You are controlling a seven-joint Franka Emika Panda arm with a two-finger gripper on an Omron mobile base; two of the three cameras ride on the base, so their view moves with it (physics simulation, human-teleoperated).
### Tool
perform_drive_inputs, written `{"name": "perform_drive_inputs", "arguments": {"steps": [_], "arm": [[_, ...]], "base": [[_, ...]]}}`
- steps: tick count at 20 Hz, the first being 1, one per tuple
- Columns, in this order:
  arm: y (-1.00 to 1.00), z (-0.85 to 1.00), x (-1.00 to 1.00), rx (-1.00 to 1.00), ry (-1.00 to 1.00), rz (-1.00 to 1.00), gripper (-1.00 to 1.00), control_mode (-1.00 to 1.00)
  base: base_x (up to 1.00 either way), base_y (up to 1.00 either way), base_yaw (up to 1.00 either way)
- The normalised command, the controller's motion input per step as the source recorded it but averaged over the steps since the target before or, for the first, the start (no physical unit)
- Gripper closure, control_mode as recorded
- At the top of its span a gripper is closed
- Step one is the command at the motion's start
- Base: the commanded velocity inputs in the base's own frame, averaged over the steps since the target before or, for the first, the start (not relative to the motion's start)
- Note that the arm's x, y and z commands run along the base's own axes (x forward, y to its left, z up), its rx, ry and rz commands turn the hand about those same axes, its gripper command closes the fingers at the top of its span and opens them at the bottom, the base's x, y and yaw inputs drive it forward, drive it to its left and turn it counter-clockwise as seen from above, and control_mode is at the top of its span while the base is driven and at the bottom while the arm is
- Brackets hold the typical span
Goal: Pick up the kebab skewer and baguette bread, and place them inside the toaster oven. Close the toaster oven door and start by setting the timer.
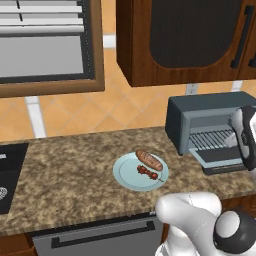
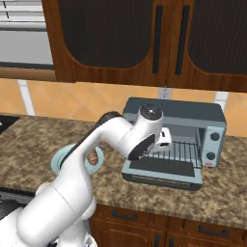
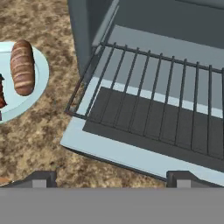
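Hovering with fingers (image 3: 111,177) spread and empty over the toaster oven door (image 3: 131,153); kebab skewer (image 1: 147,173), seemingly lying near-right to far-left, waits on my left.

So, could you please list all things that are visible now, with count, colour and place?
toaster oven: one, slate blue-grey, on the counter at the right, below the wall cabinets
toaster oven door: one, grey-blue frame with dark window, folded down open
rack: one, dark wire, pulled partly out over the door
plate: one, pale blue, on the counter left of the oven
baguette bread: one, tan-brown, on the plate
kebab skewer: one, dark red and brown, on the plate beside the bread
counter: one, speckled brown stone
wall cabinets: dark wood, above the oven
fingers: two, dark, wide open above the open door, holding nothing
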Motion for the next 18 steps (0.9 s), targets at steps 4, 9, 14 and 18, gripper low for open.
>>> {"name": "perform_drive_inputs", "arguments": {"steps": [4,9,14,18], "arm": [[1.00,-0.01,0.00,-0.10,0.22,0.08,-1.00,-1.00],[1.00,-0.07,0.33,-0.03,0.22,0.05,-1.00,-1.00],[1.00,-0.33,0.40,0.00,0.18,0.03,-1.00,-1.00],[1.00,-0.74,0.38,0.00,0.07,0.00,-1.00,-1.00]], "base": [[0.00,0.00,0.00],[0.00,0.00,0.00],[0.00,0.00,0.00],[0.00,0.00,0.00]]}}
